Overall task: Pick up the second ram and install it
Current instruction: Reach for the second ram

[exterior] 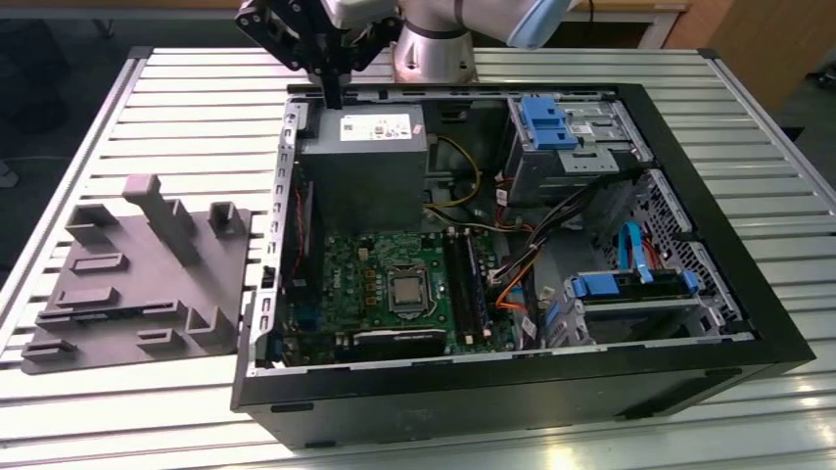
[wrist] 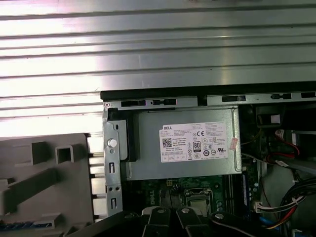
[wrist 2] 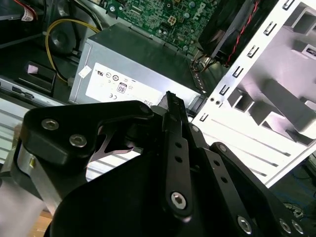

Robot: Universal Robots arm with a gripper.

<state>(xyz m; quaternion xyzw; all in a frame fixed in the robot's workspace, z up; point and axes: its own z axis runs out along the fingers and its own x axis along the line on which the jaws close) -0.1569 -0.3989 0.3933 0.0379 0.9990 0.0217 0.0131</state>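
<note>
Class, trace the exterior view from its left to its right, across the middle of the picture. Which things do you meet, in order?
grey tray → green motherboard → blue drive bracket → black right wall of the case

The hand (exterior: 335,98) hangs pointing down, fingers pressed together.

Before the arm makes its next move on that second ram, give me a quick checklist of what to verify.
1. The case open, motherboard exposed: ok.
2. The pincer over the case rim by the power supply: ok.
3. The second ram in the pincer: no.
4. The memory slots free: cannot tell.
5. The grey tray on the table, exterior view's left of the case: ok.
</note>
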